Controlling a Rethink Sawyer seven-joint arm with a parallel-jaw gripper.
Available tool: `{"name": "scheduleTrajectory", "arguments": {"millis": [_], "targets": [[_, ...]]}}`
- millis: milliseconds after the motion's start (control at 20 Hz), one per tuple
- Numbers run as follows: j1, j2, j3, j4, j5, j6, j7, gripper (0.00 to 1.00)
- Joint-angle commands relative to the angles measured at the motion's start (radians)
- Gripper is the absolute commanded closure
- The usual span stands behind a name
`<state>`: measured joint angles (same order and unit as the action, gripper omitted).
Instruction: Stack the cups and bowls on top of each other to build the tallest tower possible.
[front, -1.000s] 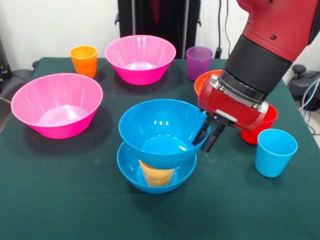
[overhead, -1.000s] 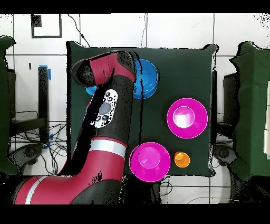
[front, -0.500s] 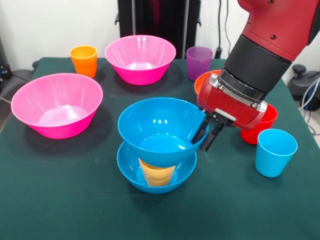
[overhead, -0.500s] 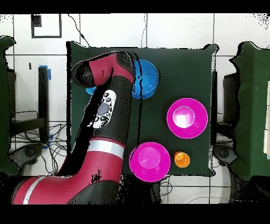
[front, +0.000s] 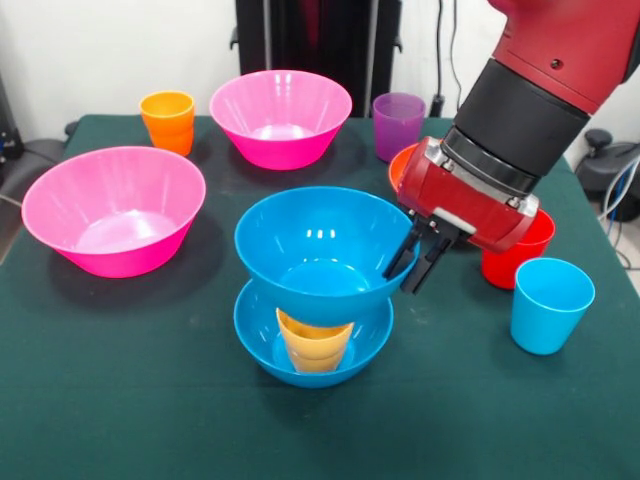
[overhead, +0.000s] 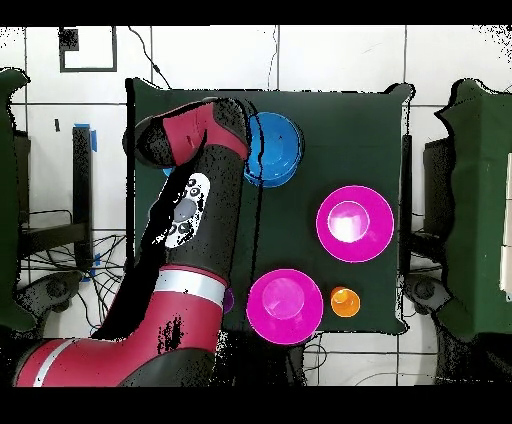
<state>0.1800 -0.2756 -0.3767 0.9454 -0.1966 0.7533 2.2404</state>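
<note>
My gripper (front: 411, 262) is shut on the right rim of the upper blue bowl (front: 320, 250). It holds that bowl over a yellow cup (front: 313, 345), which stands inside the lower blue bowl (front: 262, 340) at the table's middle front. The bowl's base sits at the cup's rim; I cannot tell whether they touch. The light blue cup (front: 550, 305) stands alone to the right. In the overhead view the blue bowl (overhead: 277, 148) shows beside my arm, and the gripper is hidden under the arm.
Two pink bowls (front: 282, 115) (front: 112, 210) stand at the back and left. An orange cup (front: 168, 120) and a purple cup (front: 398, 125) stand at the back. A red cup (front: 520, 252) and an orange-red bowl (front: 403, 165) sit partly hidden behind my arm.
The gripper has risen a little with the upper blue bowl, and more of the yellow cup shows beneath it.
</note>
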Motion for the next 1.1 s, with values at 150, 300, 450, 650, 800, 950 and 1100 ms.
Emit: {"name": "scheduleTrajectory", "arguments": {"millis": [150, 300, 450, 650, 800, 950, 1100], "targets": [[0.016, 0.044, 0.045, 0.126, 0.026, -0.044, 0.199, 1.00], [0.027, 0.051, 0.031, 0.132, 0.024, -0.057, 0.216, 1.00], [0.036, 0.057, 0.017, 0.131, 0.024, -0.060, 0.231, 1.00], [0.047, 0.067, -0.005, 0.131, 0.024, -0.069, 0.245, 1.00], [0.054, 0.070, -0.019, 0.133, 0.022, -0.087, 0.252, 1.00], [0.063, 0.077, -0.038, 0.126, 0.014, -0.105, 0.258, 1.00], [0.069, 0.083, -0.051, 0.120, 0.013, -0.124, 0.261, 1.00]]}}
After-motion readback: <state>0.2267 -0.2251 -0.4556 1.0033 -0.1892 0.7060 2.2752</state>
